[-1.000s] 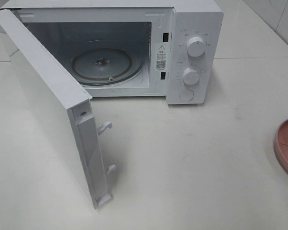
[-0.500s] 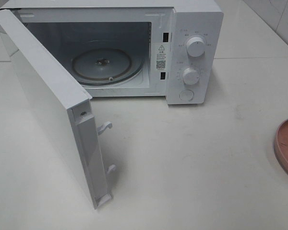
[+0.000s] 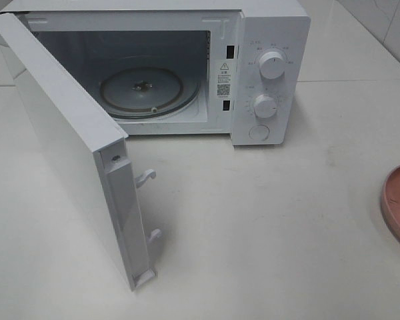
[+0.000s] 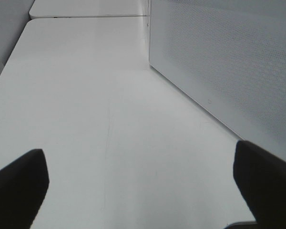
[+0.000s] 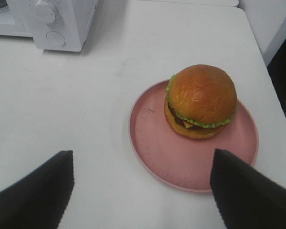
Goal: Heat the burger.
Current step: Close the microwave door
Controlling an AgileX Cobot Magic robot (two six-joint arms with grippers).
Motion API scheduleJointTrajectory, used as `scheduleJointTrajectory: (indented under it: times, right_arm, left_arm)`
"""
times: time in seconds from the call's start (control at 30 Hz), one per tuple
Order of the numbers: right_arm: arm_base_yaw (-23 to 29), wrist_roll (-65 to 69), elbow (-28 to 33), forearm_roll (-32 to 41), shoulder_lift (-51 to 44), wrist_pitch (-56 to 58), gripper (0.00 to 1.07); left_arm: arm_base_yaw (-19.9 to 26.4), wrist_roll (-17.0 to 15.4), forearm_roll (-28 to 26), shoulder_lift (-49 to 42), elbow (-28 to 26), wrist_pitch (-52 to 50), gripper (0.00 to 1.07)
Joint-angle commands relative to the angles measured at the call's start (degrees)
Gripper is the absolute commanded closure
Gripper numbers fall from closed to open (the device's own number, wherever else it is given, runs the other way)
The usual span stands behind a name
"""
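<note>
Burger point(image 5: 201, 101) sitting toward the far side of the pink plate point(image 5: 157, 157) off to the right of the microwave point(image 3: 267, 73), right gripper point(image 5: 140, 191) spread wide over it and holding nothing, left gripper point(image 4: 143, 191) just as wide and empty beside the swung-out door point(image 3: 73, 153). Biggest worry: squashing the bun or dragging the plate along on the grab, or clipping the door frame going in. Compared with a second back, nothing moved at all.
</note>
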Motion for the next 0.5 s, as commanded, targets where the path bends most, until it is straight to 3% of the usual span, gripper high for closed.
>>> scheduleJointTrajectory:
  times: [0.03,0.5]
  right_arm:
    - [-1.55,-1.03,0.00,-0.11,-3.27,-0.57,0.31]
    - [-2.52,-0.97,0.00,0.00,-5.27,-0.57,0.31]
  left_arm:
    - [0.17,-0.06,-0.17,-0.80,-0.06,-0.74,0.09]
    - [0.17,-0.06,-0.23,-0.17,-0.06,-0.74,0.09]
